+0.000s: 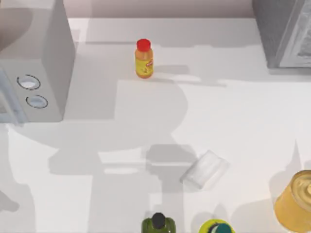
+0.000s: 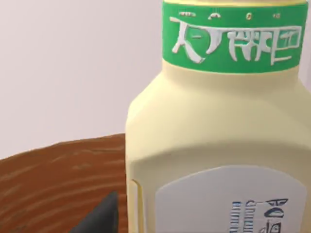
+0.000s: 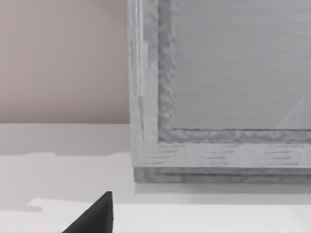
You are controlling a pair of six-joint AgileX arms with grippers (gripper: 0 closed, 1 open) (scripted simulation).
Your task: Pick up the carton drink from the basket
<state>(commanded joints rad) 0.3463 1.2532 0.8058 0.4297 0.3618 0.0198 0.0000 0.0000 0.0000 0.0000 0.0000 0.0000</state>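
Observation:
The carton drink [image 2: 218, 145] is a cream-yellow container with a green band of white lettering and a pale label. It stands very close in the left wrist view. Behind it curves a brown, wood-grained surface that looks like the basket [image 2: 53, 179]. A dark part of my left gripper [image 2: 99, 218] shows just beside the carton's lower side; I cannot tell whether it touches. A dark part of my right gripper [image 3: 97, 216] hangs over the white table, facing a grey cabinet [image 3: 218, 97] with nothing near it.
On the table stand an orange bottle with a red cap [image 1: 144, 58], a white packet [image 1: 205, 169], a green bottle [image 1: 158, 224], a green-lidded item [image 1: 216, 227] and a yellow can [image 1: 296, 201]. A grey microwave-like box [image 1: 34, 63] is at left, the grey cabinet [image 1: 284, 31] at back right.

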